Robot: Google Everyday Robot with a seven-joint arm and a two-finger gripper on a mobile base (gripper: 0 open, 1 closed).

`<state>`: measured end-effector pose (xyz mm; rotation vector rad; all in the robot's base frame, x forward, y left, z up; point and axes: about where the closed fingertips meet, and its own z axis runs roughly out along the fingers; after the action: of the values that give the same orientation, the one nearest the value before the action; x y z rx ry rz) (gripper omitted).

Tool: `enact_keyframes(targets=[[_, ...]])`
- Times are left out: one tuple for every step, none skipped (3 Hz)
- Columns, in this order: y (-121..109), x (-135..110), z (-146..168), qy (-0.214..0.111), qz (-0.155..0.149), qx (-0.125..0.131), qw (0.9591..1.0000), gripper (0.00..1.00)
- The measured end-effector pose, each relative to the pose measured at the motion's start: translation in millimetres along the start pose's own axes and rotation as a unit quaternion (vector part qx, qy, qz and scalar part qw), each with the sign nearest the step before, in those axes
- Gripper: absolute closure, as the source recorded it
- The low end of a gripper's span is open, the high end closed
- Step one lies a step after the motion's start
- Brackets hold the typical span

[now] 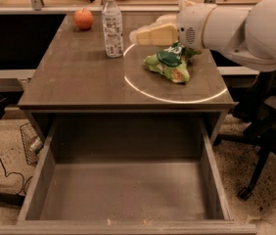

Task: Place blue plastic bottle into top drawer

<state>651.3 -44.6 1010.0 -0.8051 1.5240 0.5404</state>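
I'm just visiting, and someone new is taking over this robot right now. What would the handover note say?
The gripper hangs above the desk, just right of the blue plastic bottle, apart from it.
The bottle stands upright at the desk's back, between the apple and the green snack bag.
The top drawer is pulled open, bottom bare.
Done: drawer open. Left: grasp the bottle, lower it into the drawer.

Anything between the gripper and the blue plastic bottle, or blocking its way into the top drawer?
Nothing visible. The gripper hangs just beside the blue plastic bottle, gap bare; the green bag lies under the arm, and the top drawer is open.
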Motion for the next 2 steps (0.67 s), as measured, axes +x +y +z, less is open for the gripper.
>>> enact_keyframes(targets=[[-26.6,-3.9,36.5,-0.025,-0.014,0.039,0.9988,0.00],[-47.8,-5.5,70.5,-0.022,-0.027,0.047,0.9983,0.00]])
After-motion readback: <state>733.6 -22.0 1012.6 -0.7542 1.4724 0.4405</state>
